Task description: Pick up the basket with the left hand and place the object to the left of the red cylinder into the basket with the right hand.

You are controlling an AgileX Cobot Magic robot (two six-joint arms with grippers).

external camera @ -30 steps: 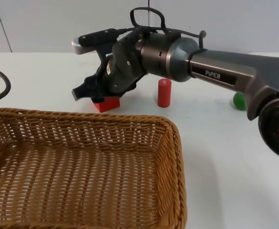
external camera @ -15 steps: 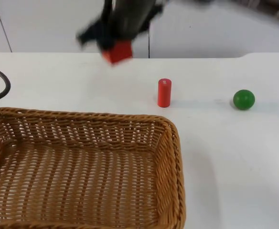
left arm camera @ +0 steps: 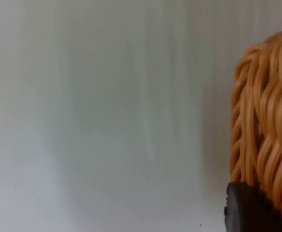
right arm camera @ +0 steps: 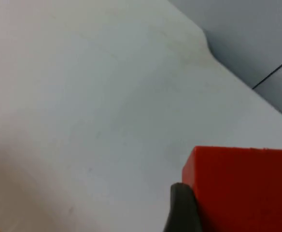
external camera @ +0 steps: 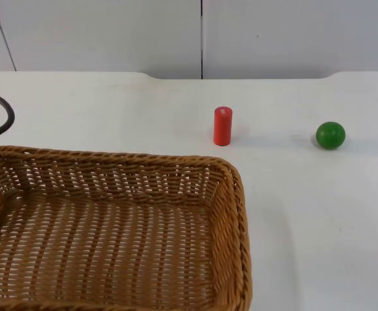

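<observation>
- Against the fingertip [right arm camera: 182,208] of my right gripper I see the red block [right arm camera: 242,188], pinched in the jaws and held well above the white table [right arm camera: 83,96].
- At lower left of the top view sits the wicker basket [external camera: 237,214]; my left gripper, at the frame's left edge, is clamped on its rim, one finger [left arm camera: 247,210] against the weave.
- To do this step well, I judge I should bring the block over the basket's middle, lower it close to the floor, then release so it cannot bounce out.
- Upper centre of the top view: the red cylinder [external camera: 222,126] stands upright, a green ball [external camera: 330,135] to its right.
- I keep the basket level.
</observation>
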